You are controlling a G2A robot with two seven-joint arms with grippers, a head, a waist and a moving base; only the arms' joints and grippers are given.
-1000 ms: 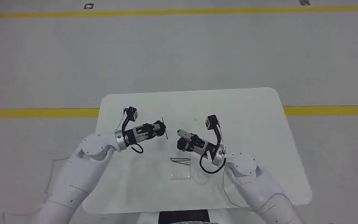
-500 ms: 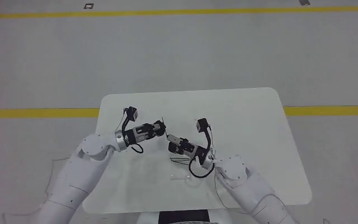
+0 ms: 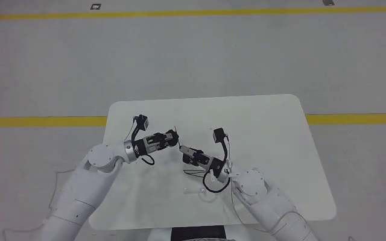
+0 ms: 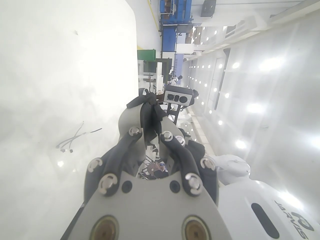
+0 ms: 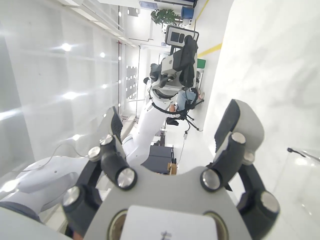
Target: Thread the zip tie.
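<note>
A factory-like hall: yellow floor lines (image 3: 193, 12), blue racks (image 4: 175, 3).

Above the desk (image 3: 271, 132), left pincer (image 3: 175, 139) with zip tie (image 3: 175, 131), right pincer (image 3: 183, 151) just beside it, loose ties (image 3: 194, 173) on the desk before them.

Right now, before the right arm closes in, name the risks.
The open right gripper sits very near the left gripper; they may collide. The zip tie pinched in the left gripper looks thin and bent; the right may miss it. Loose zip ties lie well below the right wrist, out of its reach to sweep.
</note>
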